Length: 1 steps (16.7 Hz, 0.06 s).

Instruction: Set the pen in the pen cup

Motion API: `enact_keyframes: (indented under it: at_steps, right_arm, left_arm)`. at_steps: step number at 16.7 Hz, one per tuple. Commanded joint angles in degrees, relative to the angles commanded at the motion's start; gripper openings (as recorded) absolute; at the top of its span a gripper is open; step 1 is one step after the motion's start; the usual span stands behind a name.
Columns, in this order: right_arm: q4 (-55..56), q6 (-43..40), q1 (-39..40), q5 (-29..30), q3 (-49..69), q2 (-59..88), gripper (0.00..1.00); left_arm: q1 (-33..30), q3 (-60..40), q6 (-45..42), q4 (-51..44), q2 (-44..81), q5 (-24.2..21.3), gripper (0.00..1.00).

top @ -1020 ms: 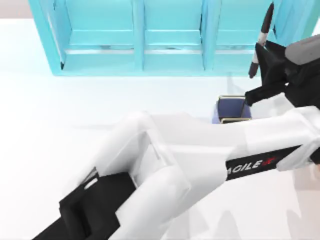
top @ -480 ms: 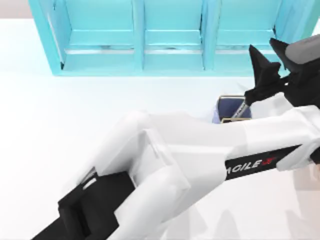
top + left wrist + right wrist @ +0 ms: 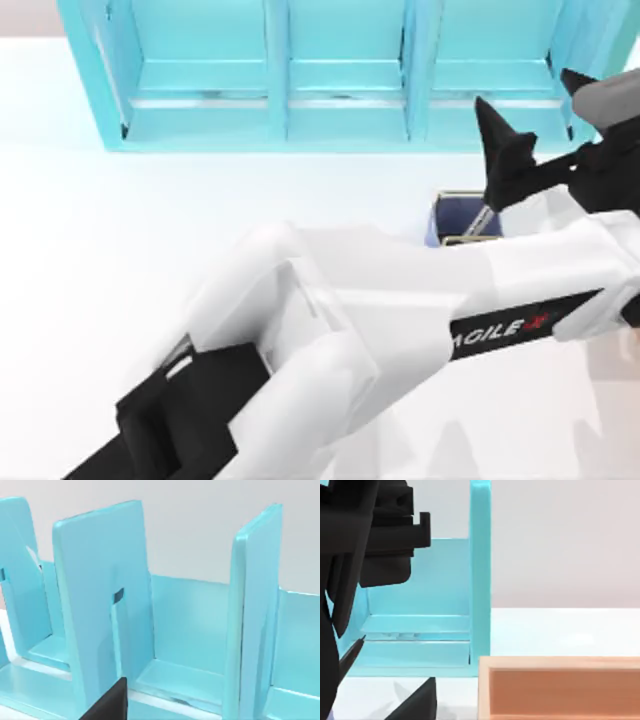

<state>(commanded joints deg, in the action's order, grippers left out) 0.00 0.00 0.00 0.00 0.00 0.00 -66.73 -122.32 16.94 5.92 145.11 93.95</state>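
The periwinkle pen cup (image 3: 452, 218) with its gold wire rim stands right of the table's middle, just in front of the turquoise shelf. My left arm partly covers the cup. The silver-grey pen (image 3: 482, 220) leans inside the cup against its right side, free of any grip. Just above and behind the cup, my left gripper (image 3: 535, 112) hangs open, its black fingers (image 3: 497, 140) spread wide with nothing between them. My right arm is parked off to the right.
The large turquoise shelf (image 3: 280, 70) spans the back of the table, and its dividers (image 3: 100, 605) stand close in the left wrist view. An orange-brown box (image 3: 560, 690) sits on the table in the right wrist view.
One second ago my left gripper held the pen upright above the cup. It has opened, the pen has dropped into the cup, and the fingers have spread wider.
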Motion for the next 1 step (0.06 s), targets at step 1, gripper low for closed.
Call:
enact_keyframes:
  at_steps: [1]
  right_arm:
    - [0.0, 0.0, 0.0, 0.0, 0.0, 0.0, 1.00]
  left_arm:
    - [0.0, 0.0, 0.0, 0.0, 0.0, 0.0, 1.00]
